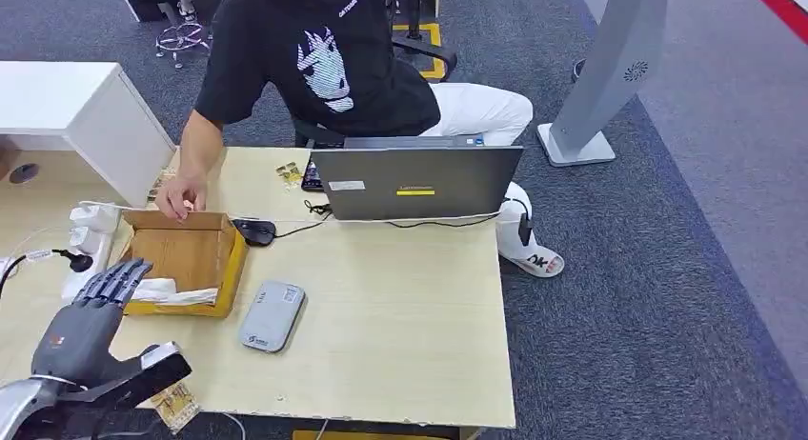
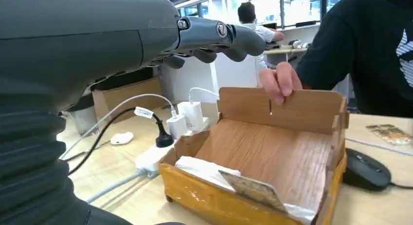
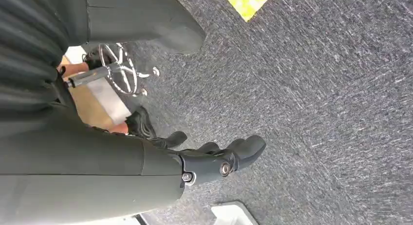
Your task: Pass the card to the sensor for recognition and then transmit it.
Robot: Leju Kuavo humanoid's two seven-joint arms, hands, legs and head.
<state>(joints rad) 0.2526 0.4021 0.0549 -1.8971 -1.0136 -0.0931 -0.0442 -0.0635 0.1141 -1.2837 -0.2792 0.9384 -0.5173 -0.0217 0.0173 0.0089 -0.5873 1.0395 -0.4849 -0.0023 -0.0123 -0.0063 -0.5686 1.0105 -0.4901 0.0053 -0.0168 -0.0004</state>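
Now: left hand over box edge, card still in box

Left hand [image 1: 95, 302] hovers at the near left corner of the cardboard box [image 1: 195, 251], fingers spread and extended toward it, holding nothing. In the left wrist view the fingers [image 2: 221, 36] sit above the box, apart from everything inside.

Card [image 2: 253, 190] lies inside the box at the end nearest the robot, leaning tilted on white paper [image 2: 202, 169], well below the fingers, not touching them. Its long axis runs roughly along the box's near wall; one corner sticks up, patterned face turned up and toward the wrist camera. In the head view the card is too small to make out among the paper.

Sensor [image 1: 272, 315], a grey flat pad, lies on the table [image 1: 400, 316] just right of the box, long axis angled away from the robot.

Right hand [image 3: 219, 159] hangs over grey carpet [image 3: 316, 103], fingers extended and open, nothing in it.

Person's hand [image 1: 179, 198] rests on the box's far flap. Laptop [image 1: 416, 183] and mouse [image 1: 254, 231] sit beyond the box.
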